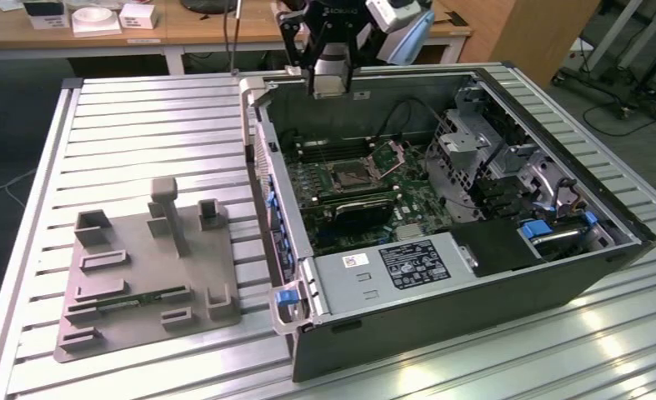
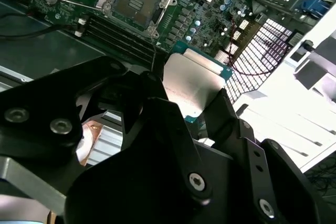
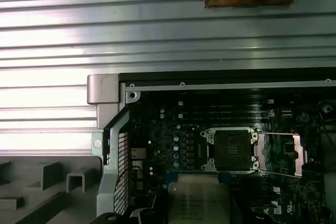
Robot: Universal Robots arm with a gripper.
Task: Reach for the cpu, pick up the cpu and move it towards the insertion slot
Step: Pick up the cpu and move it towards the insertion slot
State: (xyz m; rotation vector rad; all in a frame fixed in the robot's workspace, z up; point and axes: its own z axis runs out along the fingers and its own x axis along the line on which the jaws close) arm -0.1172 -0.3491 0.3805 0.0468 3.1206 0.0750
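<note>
Ribbed metal bench carries an open computer case [image 1: 550, 275]; jaws grip the cpu [image 2: 195, 85] above its insertion slot [image 3: 230, 149].

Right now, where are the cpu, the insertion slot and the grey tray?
cpu [image 2: 195, 85], second wrist view: its pale metal top, held in the gripper [image 2: 181, 111].
insertion slot [image 3: 231, 149], first wrist view: its dark centre.
grey tray [image 1: 138, 279], exterior view: a bare flat part of its base.
</note>
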